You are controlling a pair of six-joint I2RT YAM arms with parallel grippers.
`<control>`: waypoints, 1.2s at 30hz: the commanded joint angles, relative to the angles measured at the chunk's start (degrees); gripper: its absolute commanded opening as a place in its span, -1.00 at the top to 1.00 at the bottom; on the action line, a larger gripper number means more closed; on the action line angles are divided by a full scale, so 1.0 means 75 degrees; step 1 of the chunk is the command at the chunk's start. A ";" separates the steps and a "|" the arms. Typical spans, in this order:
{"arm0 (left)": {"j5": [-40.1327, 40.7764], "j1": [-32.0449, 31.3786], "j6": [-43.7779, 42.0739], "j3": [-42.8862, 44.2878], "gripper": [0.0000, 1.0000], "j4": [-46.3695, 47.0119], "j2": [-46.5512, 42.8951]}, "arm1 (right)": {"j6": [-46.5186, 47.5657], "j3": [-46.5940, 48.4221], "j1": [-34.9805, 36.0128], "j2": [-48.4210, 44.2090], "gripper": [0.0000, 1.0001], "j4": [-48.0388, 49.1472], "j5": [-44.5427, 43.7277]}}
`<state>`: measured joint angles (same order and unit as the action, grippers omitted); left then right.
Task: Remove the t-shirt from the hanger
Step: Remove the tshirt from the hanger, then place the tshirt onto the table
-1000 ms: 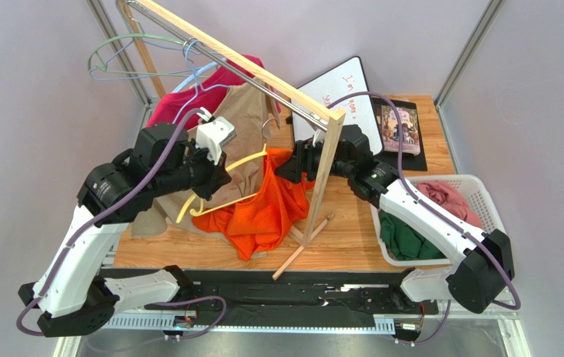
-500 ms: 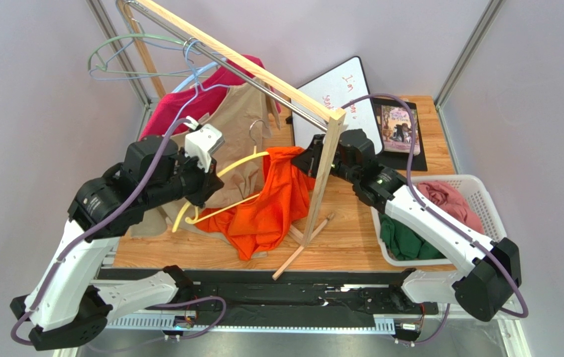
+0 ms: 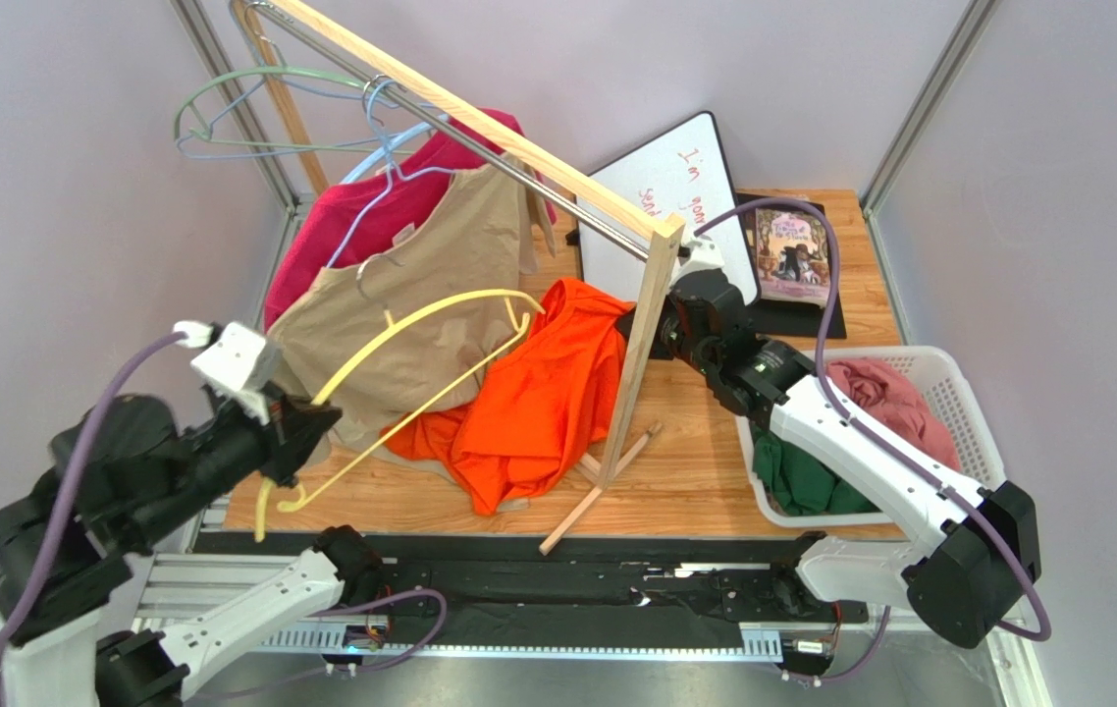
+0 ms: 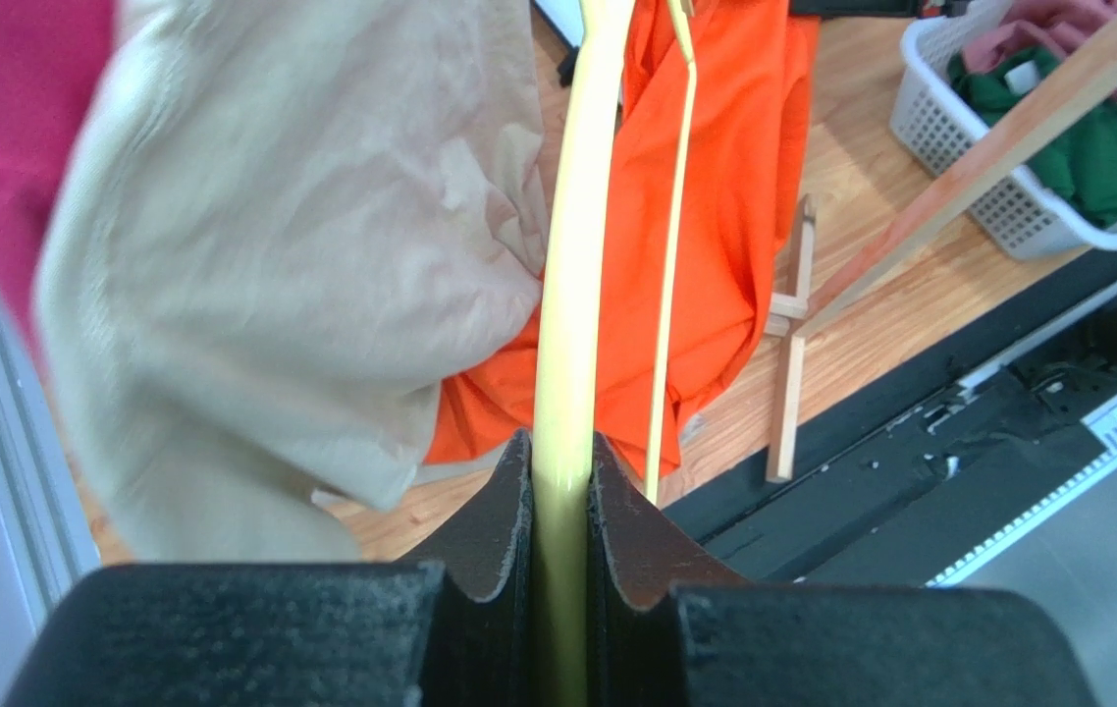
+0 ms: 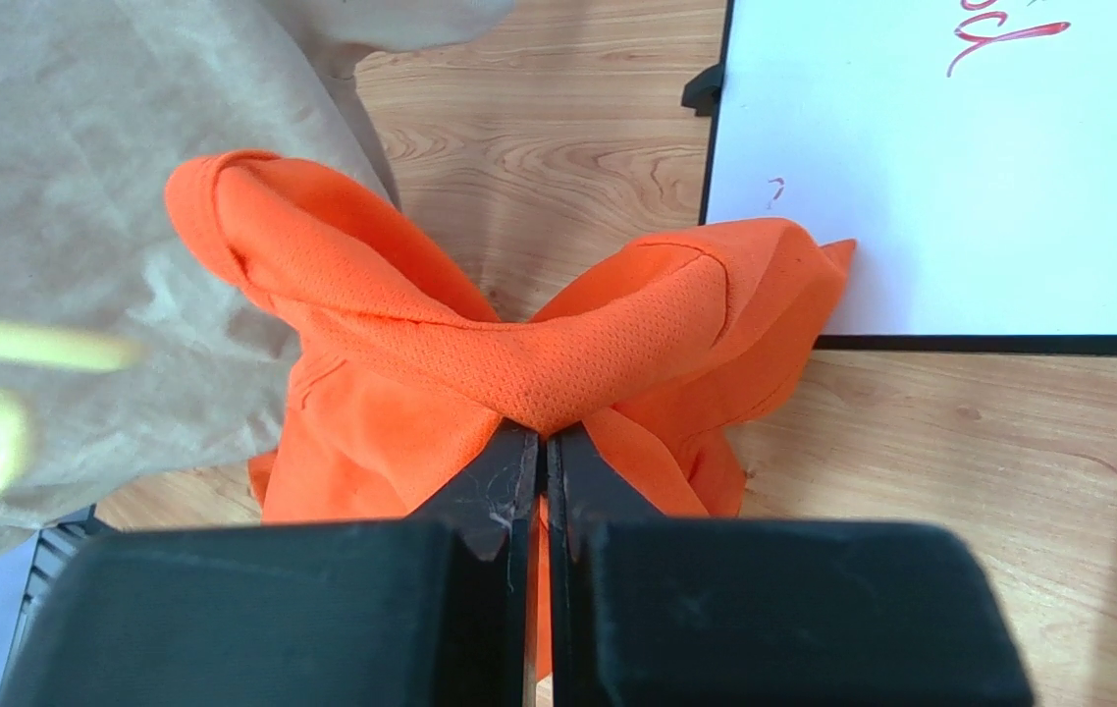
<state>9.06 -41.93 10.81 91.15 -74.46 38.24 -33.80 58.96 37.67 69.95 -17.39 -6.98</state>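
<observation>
Dragging the yellow hanger [image 3: 432, 304] back toward seven o'clock with the left gripper [image 4: 562, 472] clamped on its arm, and pinning a fold of the orange t-shirt [image 3: 535, 405] at centre with the right gripper [image 5: 543, 442] — newly snapped tight. Leaving that t-shirt heaped on the table [image 3: 697, 494] against the rack post [image 3: 638, 354], seemingly off the hanger. Finding open room at seven o'clock; crowding from the beige shirt [image 3: 402, 273] at eleven.
</observation>
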 commanded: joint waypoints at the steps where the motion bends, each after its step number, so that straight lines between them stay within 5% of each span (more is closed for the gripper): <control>1: 0.0187 -0.0034 0.0352 0.0513 1.00 -0.0173 -0.0621 | 0.0088 0.0061 -0.0089 0.0013 1.00 0.0022 -0.0381; 7: 0.0198 -0.0034 0.0106 0.1520 1.00 -0.0326 -0.1277 | 0.0253 0.0260 -0.0112 0.0071 0.84 -0.0095 -0.0370; 12: 0.1240 -0.0022 -0.0198 0.2458 1.00 -0.0362 -0.1466 | 0.0300 0.0318 -0.0113 0.0130 0.46 -0.0107 -0.0206; 17: 0.2397 -0.0034 -0.0515 0.2986 1.00 0.0153 -0.1419 | 0.0312 0.0377 -0.0113 0.0212 0.33 -0.0119 -0.0065; 25: 0.3689 -0.0022 -0.0937 0.3186 1.00 0.0903 -0.0716 | 0.0487 0.0389 -0.0112 0.0142 0.23 -0.0166 -0.0088; 36: 0.5495 -0.0034 -0.1710 0.4510 1.00 0.0388 0.2259 | 0.0663 0.0213 -0.0113 -0.0080 0.17 -0.0084 -0.0065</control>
<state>45.69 -41.98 2.24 122.96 -72.23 48.14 -30.24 59.33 37.04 71.31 -19.66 -7.42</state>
